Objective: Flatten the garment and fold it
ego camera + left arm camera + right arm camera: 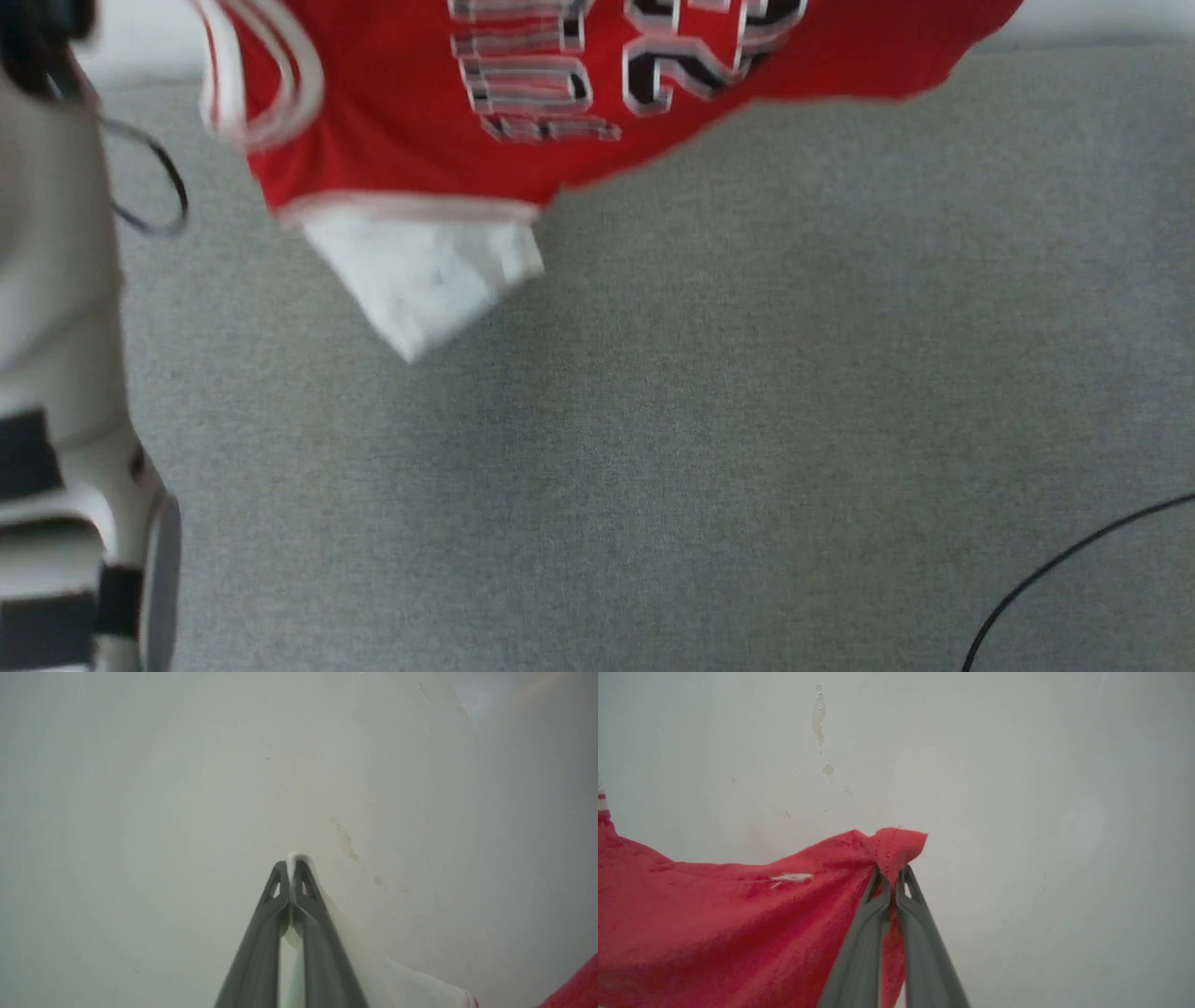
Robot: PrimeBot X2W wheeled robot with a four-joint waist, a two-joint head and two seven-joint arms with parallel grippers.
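Garment (401,140) across top of head frame, blurred, white sleeve (420,271) hanging at upper left over grey surface (653,420). Left gripper (292,864) at bottom centre of left wrist frame, jaws pressed together on white cloth of garment. Right gripper (893,870) likewise closed, pinching red edge at frame centre

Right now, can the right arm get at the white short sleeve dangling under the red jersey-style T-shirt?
Probably not yet. The right gripper is shut on a corner of the red jersey-style T-shirt, so it is not free. The white short sleeve itself hangs unobstructed over the grey fabric surface.
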